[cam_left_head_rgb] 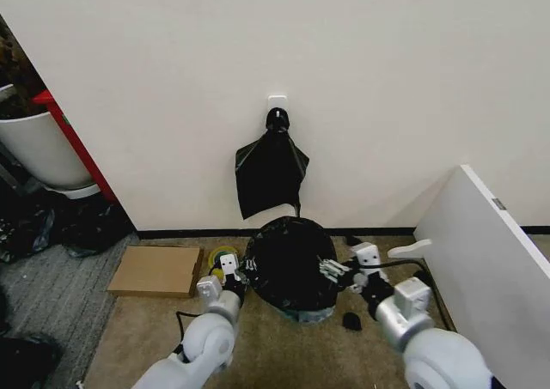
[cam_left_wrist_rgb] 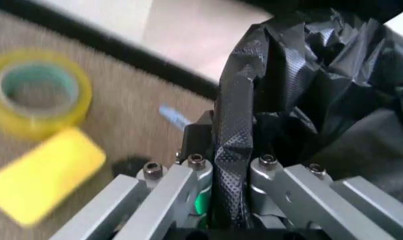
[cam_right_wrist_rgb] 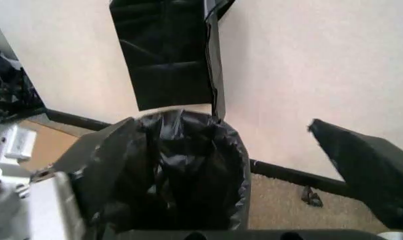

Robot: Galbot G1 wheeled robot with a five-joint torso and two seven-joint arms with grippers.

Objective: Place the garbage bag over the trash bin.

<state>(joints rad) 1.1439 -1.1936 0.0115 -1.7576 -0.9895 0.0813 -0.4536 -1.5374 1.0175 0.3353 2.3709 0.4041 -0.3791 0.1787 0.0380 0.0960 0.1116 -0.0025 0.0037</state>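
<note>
Glossy black plastic garbage bag (cam_left_head_rgb: pixel 288 264) draped over trash bin. Bag fold pinched between left gripper (cam_left_wrist_rgb: pixel 229 172) jaws. Right gripper (cam_left_head_rgb: pixel 331 269) at opposite rim; jaws wide open, not gripping.

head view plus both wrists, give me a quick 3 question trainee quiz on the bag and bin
1. True or false: the left gripper pinches a fold of the garbage bag.
2. Multiple choice: what hangs on the wall above the bin? A) knotted bunch of black bags B) a towel C) a broom
3. Fill in: the yellow tape roll lies on the ____ beside the left gripper.

Key: 1 true; 2 A; 3 floor. The right gripper is at the bag's opposite edge, and the trash bin peeks out below the bag.
</note>
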